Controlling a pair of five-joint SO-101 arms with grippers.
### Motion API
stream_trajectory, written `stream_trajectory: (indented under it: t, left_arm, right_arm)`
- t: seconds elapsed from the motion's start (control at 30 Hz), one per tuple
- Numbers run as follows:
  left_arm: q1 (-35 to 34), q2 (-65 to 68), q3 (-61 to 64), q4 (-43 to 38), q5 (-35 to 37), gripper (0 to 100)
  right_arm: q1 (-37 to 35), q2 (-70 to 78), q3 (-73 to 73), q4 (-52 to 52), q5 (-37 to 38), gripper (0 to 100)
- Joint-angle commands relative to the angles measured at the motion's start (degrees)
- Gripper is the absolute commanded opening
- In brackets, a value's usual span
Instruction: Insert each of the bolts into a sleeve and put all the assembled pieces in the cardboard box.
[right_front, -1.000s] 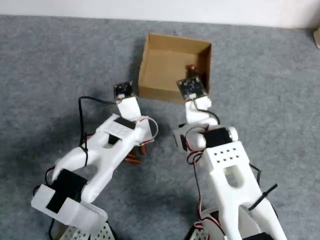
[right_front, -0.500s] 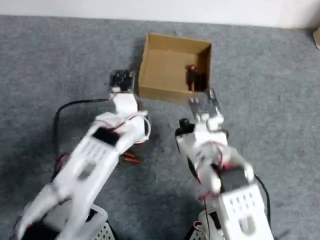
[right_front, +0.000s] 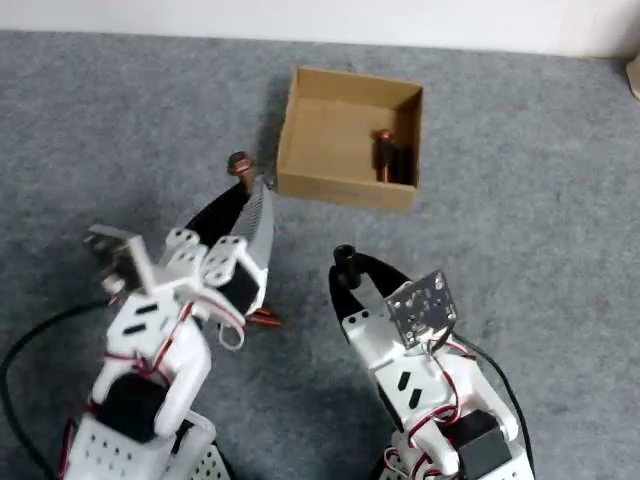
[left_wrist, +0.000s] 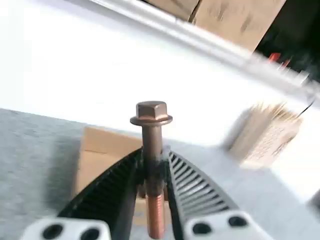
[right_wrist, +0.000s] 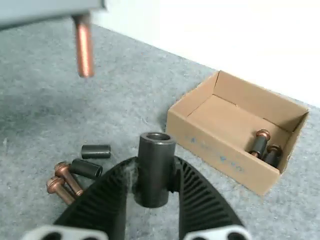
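a copper-coloured bolt (left_wrist: 151, 117) is clamped upright in the left end effector (left_wrist: 153, 165), with its hexagonal head standing clear above the fingertips and its shank end hanging out below them. a dark sleeve (right_wrist: 155, 167) is gripped upright in the right end effector (right_wrist: 154, 175), with its open bore turned upward. the two end effectors are held apart from each other above the grey counter (right_front: 520, 250). the cardboard box (right_front: 345, 190) is seen just beyond the left end effector, off to the side towards the right arm, and well ahead of the right end effector. two assembled pieces (right_wrist: 262, 145) are seen lying together against one inner wall of the box. two loose sleeves (right_wrist: 96, 151) and two loose bolts (right_wrist: 61, 170) are left lying on the counter, near the right end effector, on the side towards the left arm.
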Motion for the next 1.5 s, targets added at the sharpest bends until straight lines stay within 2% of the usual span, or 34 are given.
stream_trajectory:
  t: [0.0, 0.07, 0.2, 0.37, 0.5, 0.8, 1.47]
  left_arm:
    - [-0.1, -6.0, 1.0, -2.1, 3.3, 0]
    - [0.0, -7.3, 2.0, -2.2, 3.7, 0]
    - [2.8, -8.1, 5.3, -2.1, 10.7, 0]
    - [10.3, -8.2, 8.0, -2.2, 8.4, 0]
    - [13.6, -8.2, 7.8, -2.2, 8.6, 0]
    - [13.9, -7.8, 4.2, -3.2, 8.4, 0]
    - [14.1, -7.7, 13.0, -4.4, 8.4, 0]
  right_arm:
    - [-2.5, -0.7, -0.3, -0.9, 0.9, 0.5]
    - [-3.8, -0.7, -0.3, -0.9, 1.1, 0.5]
    - [-5.1, -0.7, -0.1, 0.6, 1.1, 0.5]
    - [-4.9, -0.7, -0.3, 1.5, 1.2, 0.5]
    - [-5.1, -0.7, -0.1, 1.5, 1.2, 0.5]
    - [-5.1, -0.7, 2.9, 1.4, 1.2, 0.5]
    - [-7.9, -0.7, 2.9, 3.0, 1.2, 0.5]
